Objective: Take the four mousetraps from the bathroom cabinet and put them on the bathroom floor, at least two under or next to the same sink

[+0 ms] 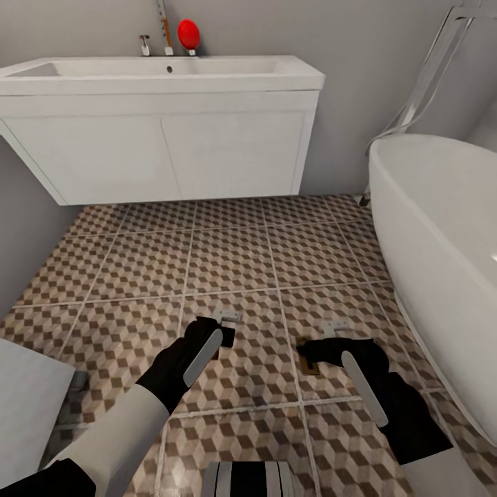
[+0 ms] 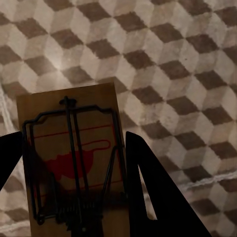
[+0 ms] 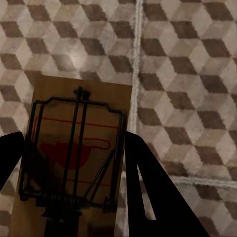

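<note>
Mousetraps [image 2: 71, 163] mostly behind tool fingers [image 2: 153, 197]

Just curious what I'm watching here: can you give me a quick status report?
Left gripper shut on a mousetrap. Right gripper shut on a second mousetrap. Both low over the bathroom floor, in front of the sink. Nothing blocking.

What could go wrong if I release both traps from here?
1. Each tool, left and right, holds a mousetrap seemingly above the bathroom floor; dropped, they may bounce or flip.
2. They sit well out from the sink, so they may not count as next to it.
3. The bathtub crowds the right arm.
</note>
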Robot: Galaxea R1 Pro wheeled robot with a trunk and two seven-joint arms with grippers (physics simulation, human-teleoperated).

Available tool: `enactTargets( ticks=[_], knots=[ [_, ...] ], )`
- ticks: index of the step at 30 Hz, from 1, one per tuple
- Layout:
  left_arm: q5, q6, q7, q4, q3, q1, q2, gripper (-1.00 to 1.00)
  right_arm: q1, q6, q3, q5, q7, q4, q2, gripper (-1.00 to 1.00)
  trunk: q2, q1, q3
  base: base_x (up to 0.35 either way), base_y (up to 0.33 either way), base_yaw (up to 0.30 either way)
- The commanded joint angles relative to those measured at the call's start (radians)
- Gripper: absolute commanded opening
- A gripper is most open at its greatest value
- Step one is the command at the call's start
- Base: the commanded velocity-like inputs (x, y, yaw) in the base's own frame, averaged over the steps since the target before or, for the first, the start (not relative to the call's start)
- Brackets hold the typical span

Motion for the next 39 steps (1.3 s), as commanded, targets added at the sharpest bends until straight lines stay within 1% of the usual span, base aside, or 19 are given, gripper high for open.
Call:
enactTargets(
  ticks=[1, 6, 12, 15, 16, 17, 19, 20, 21, 25, 28, 29, 32, 34, 39],
  knots=[
    [0.007, 0.003, 0.008, -0.001, -0.002, -0.001, 0.000, -1.00, -0.001, 0.004, 0.002, -0.013, -0.012, -0.002, -0.001, -1.00, -0.001, 0.000, -0.005, 0.000, 0.000, 0.000],
    [0.007, 0.003, 0.008, -0.002, -0.002, -0.001, 0.000, -1.00, -0.001, 0.007, 0.001, -0.013, -0.012, -0.014, -0.001, -1.00, -0.002, 0.002, -0.024, 0.000, 0.000, 0.000],
    [0.007, 0.018, 0.008, -0.022, -0.001, -0.001, 0.000, -1.00, 0.000, 0.016, 0.001, -0.014, -0.013, -0.069, -0.001, -1.00, -0.003, 0.005, -0.047, 0.000, 0.000, 0.000],
    [0.008, 0.067, 0.008, -0.046, 0.001, -0.003, 0.000, -1.00, 0.000, 0.052, 0.001, -0.014, -0.013, -0.087, 0.000, -1.00, -0.004, 0.007, -0.059, 0.000, 0.000, 0.000],
    [0.007, 0.107, 0.009, -0.076, 0.004, -0.005, -0.001, -1.00, 0.000, 0.070, 0.000, -0.013, -0.013, -0.095, 0.000, -1.00, -0.004, 0.007, -0.063, 0.000, 0.000, 0.000],
    [0.007, 0.128, 0.009, -0.099, 0.005, -0.006, -0.002, -1.00, 0.000, 0.078, -0.001, -0.013, -0.013, -0.102, 0.000, -1.00, -0.004, 0.007, -0.067, 0.000, 0.000, 0.000],
    [0.006, 0.162, 0.010, -0.152, 0.006, -0.007, -0.002, -1.00, -0.001, 0.082, -0.002, -0.013, -0.014, -0.125, 0.000, -1.00, -0.005, 0.008, -0.074, 0.000, 0.000, 0.000],
    [0.004, 0.184, 0.016, -0.202, 0.007, -0.008, -0.002, -1.00, -0.002, 0.082, -0.003, -0.013, -0.014, -0.146, -0.001, -1.00, -0.005, 0.009, -0.078, 0.000, 0.000, 0.000],
    [0.004, 0.192, 0.021, -0.222, 0.007, -0.008, -0.002, -1.00, -0.004, 0.082, -0.003, -0.013, -0.014, -0.154, -0.001, -1.00, -0.005, 0.009, -0.082, 0.000, 0.000, 0.000],
    [0.003, 0.192, 0.070, -0.281, 0.009, -0.017, -0.002, -1.00, -0.018, 0.082, -0.006, -0.013, -0.014, -0.177, 0.000, -1.00, -0.006, 0.011, -0.097, 0.000, 0.000, 0.000],
    [0.003, 0.192, 0.084, -0.297, 0.010, -0.023, -0.002, -1.00, -0.040, 0.082, -0.006, -0.013, -0.014, -0.180, 0.000, -1.00, -0.007, 0.012, -0.109, 0.000, 0.000, 0.000],
    [0.003, 0.192, 0.090, -0.306, 0.010, -0.028, -0.001, -1.00, -0.056, 0.082, -0.007, -0.013, -0.014, -0.181, 0.000, -1.00, -0.007, 0.013, -0.113, 0.000, 0.000, 0.000],
    [0.003, 0.192, 0.095, -0.314, 0.011, -0.047, -0.001, -1.00, -0.086, 0.082, -0.007, -0.012, -0.016, -0.177, 0.000, -1.00, -0.008, 0.014, -0.125, 0.000, 0.000, 0.000],
    [0.003, 0.192, 0.099, -0.319, 0.011, -0.061, -0.001, -1.00, -0.114, 0.082, -0.007, -0.011, -0.016, -0.157, 0.000, -1.00, -0.008, 0.015, -0.132, 0.000, 0.000, 0.000],
    [0.003, 0.192, 0.102, -0.326, 0.012, -0.069, 0.002, -1.00, -0.141, 0.082, -0.007, -0.009, -0.017, -0.107, 0.000, -1.00, -0.009, 0.017, -0.152, 0.000, 0.000, 0.000]
  ],
)
